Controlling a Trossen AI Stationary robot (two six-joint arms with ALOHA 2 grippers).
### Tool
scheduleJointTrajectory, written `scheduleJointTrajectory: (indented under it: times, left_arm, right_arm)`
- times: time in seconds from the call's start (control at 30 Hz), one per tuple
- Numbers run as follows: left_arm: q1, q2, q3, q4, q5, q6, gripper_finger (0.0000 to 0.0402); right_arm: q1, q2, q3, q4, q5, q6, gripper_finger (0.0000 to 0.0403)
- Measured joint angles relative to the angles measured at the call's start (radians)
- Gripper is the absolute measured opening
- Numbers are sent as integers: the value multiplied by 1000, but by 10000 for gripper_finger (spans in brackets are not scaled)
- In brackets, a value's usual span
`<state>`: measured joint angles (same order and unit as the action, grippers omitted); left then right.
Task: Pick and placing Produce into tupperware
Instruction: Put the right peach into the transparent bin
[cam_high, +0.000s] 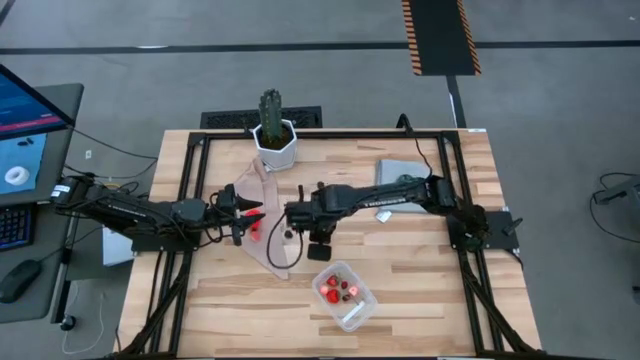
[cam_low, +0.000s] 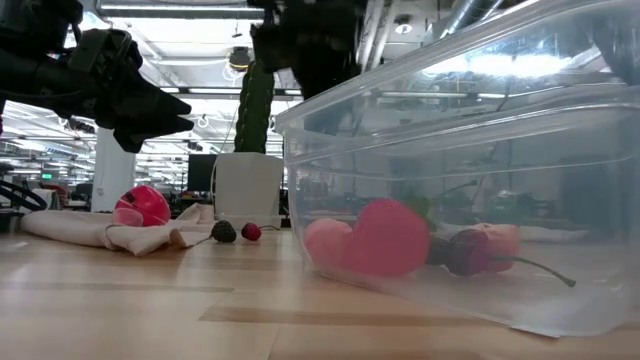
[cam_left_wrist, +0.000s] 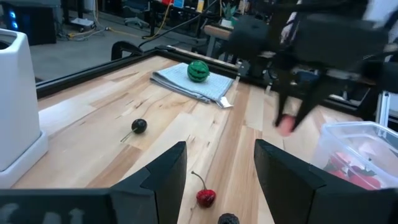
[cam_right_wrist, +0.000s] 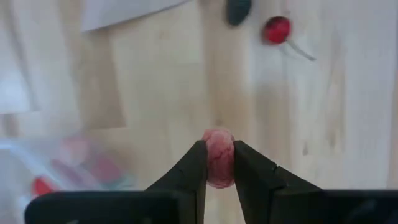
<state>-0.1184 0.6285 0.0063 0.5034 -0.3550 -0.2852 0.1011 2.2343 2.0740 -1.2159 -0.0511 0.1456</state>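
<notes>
My two arms are dark, nearly black, built of slim jointed segments. My left arm (cam_high: 140, 212) carries thin cables along its length and ends in a left gripper (cam_left_wrist: 214, 174) with two flat, matte black fingers, wedge-shaped and broad at the base. My right arm (cam_high: 400, 195) shows pale lettering along its forearm. My right gripper (cam_right_wrist: 217, 163) has black fingers too, narrowing toward blunt tips.

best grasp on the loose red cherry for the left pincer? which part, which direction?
Take the red cherry by its round body, not the thin stem. It lies free on the bare wood, stem trailing off one side, so come straight down with the open left pincer, fingers closing across the stem line. A dark berry sits close; stay clear.
</notes>
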Motion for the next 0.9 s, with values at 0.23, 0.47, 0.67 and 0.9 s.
scheduleJointTrajectory:
  times: [0.23,0.47,0.67,0.9]
  left_arm:
    - [0,0,0,0,0,-10,178]
    - [0,0,0,0,0,-11,178]
    - [0,0,0,1,0,-22,178]
    - [0,0,0,0,0,-35,178]
  right_arm:
    - [106,-1,60,-41,34,87,92]
    - [198,-1,86,-57,65,183,92]
    - [256,-1,86,-64,81,253,92]
    - [314,-1,82,-56,82,320,93]
